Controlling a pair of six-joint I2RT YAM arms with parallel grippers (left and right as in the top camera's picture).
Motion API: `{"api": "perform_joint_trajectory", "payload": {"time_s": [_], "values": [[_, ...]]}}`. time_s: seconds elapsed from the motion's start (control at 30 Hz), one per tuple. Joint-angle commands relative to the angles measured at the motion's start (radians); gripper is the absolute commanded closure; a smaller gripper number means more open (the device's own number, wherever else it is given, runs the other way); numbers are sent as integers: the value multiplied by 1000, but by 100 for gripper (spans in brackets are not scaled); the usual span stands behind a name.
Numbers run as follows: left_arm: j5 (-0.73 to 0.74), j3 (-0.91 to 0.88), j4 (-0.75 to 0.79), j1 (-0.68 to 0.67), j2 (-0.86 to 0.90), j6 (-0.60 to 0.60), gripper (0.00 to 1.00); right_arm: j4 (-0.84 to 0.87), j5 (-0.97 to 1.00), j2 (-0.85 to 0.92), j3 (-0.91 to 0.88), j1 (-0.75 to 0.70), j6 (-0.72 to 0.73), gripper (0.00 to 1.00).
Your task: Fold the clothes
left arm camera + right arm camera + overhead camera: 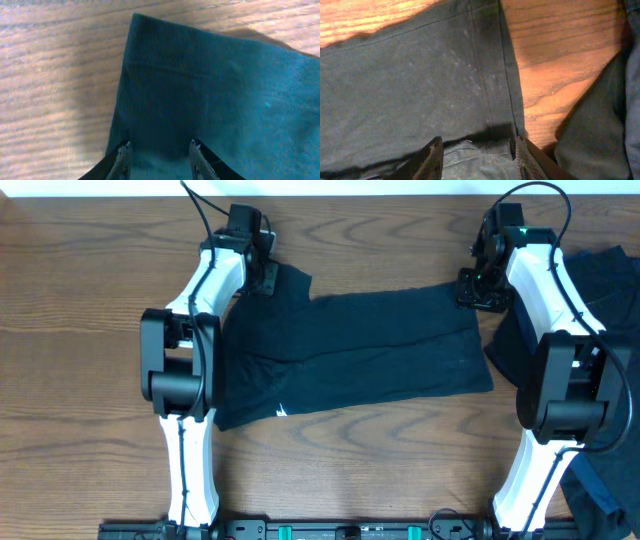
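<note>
On the brown wood-grain table (90,300), a dark navy short-sleeved cloth T-shirt (370,350) lies spread flat across the middle, between the two arms. Its long side runs left to right, and it looks doubled over on itself, with a crease line running along its length. One sleeve corner sticks out at the far left edge.

At the table's right side, a heap of loose dark cloth garments (605,275) lies partly under the right arm. In the right wrist view a strip of bluer cloth (634,90) shows at its outer edge. A bare gap of wood separates the heap from the shirt.

The white-and-black left arm (190,360) reaches along the shirt's left side, and the matching right arm (560,370) reaches along its right side.

The left gripper (158,150) sits at the shirt's far left corner. Its fingers are spread, with smooth cloth lying between them and nothing pinched.

The right gripper (479,150) sits at the far right corner, just inside the hemmed edge. Its fingers are also apart, with a rumpled fold of cloth filling the gap. I cannot tell whether that fold is clamped or merely lies there.

A small white label (282,411) shows on the shirt's near edge, toward the left.
</note>
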Motion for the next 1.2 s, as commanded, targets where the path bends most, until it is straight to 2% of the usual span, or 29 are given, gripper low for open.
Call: {"api": "perform_joint_trajectory", "payload": {"time_s": [0.0,0.3,0.43,0.57,0.67,0.87,1.17], "values": [[-21,21,8,3,24,26,60,0,5,-1,11,1,-14,54],[-173,10,-43,8,53,24,61,-1,5,-1,11,1,-14,54],[-177,10,-80,27,53,-6,67,0,5,-1,11,1,-15,53],[-154,11,-63,34,43,-43,67,26,5,-1,11,2,-55,51],[-106,11,-40,33,13,-44,64,58,5,-1,11,2,-111,45],[-45,11,12,32,-25,-51,49,81,5,3,11,-2,-169,44],[-45,9,30,32,-25,-50,46,101,13,9,11,-1,-179,44]]}}
